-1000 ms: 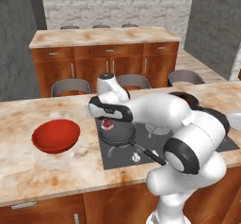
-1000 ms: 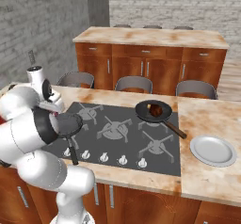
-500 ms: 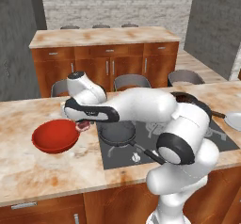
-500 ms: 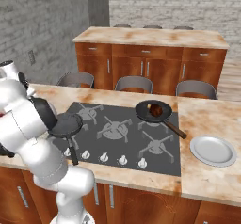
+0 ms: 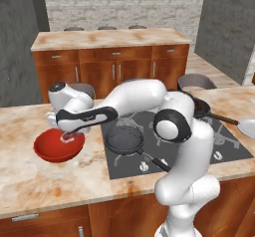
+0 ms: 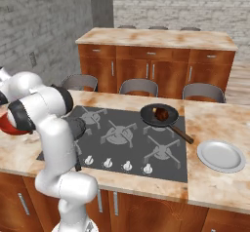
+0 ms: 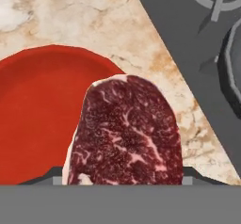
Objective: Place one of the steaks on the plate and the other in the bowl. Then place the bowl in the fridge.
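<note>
My gripper (image 5: 68, 131) hangs low over the red bowl (image 5: 50, 150) at the left of the counter, shut on a steak (image 5: 67, 138). In the hand view this steak (image 7: 127, 133) is held between the fingertips (image 7: 52, 173), partly over the bowl (image 7: 33, 115) and partly over its right rim. The other steak (image 6: 161, 113) lies in a black pan (image 6: 151, 119) at the back right of the cooktop. A round grey plate (image 6: 220, 155) sits on the counter right of the cooktop. The fridge is out of view.
An empty black frying pan (image 5: 123, 139) sits on the cooktop (image 5: 209, 149) just right of the bowl, its handle pointing to the front. Grey chairs (image 6: 139, 86) stand behind the counter, and a wooden island (image 5: 112, 52) lies beyond them.
The arm has swung left from above the cooktop to over the red bowl, carrying the steak with it and coming lower.
</note>
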